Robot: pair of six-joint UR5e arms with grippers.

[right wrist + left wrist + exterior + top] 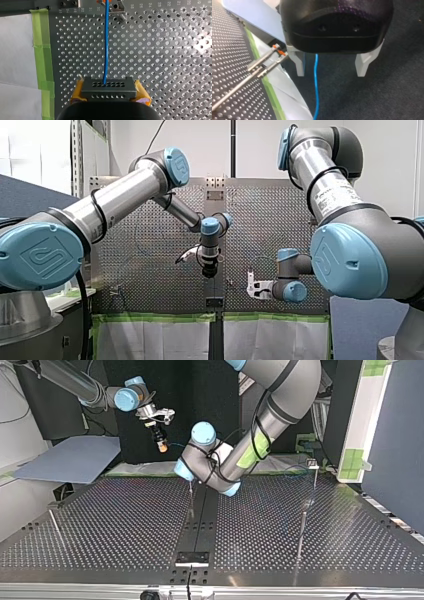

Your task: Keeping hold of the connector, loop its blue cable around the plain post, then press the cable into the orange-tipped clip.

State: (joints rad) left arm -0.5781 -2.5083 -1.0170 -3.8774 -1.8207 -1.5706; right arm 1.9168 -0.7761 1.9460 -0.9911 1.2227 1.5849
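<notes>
The dark connector (108, 86) is clamped between the yellow pads (78, 93) of the right gripper (109, 91). It is held above the perforated tabletop (162, 62), near the edge marked with green tape (42, 50). From it the blue cable (106, 50) is drawn straight ahead across the holes.

The left gripper (330, 71) is spread wide and nothing is gripped by it. The cable hangs between its pale fingers (300, 67), nearer one of them, with the orange-tipped clip (279, 50) just beside at the tabletop's edge. Thin posts (302, 527) are seen in the top view, but the plain one cannot be picked out.

Several failures can be expected from here:
- **Pull on the connector:** the cable looks nearly taut. If it were swung around a post without slack being fed, the connector could be dragged askew in the pads or pulled out of them.
- **Missed post:** if too much slack were given, the loop could ride over the post's top and miss it.
- **No guidance from the left gripper:** with those fingers open, the cable is only loosely fenced and could slip out sideways.
- **Poor seating in the clip:** the clip's slot looks narrow, so an off-line press would probably leave the cable lying on the orange tips rather than seated.
</notes>
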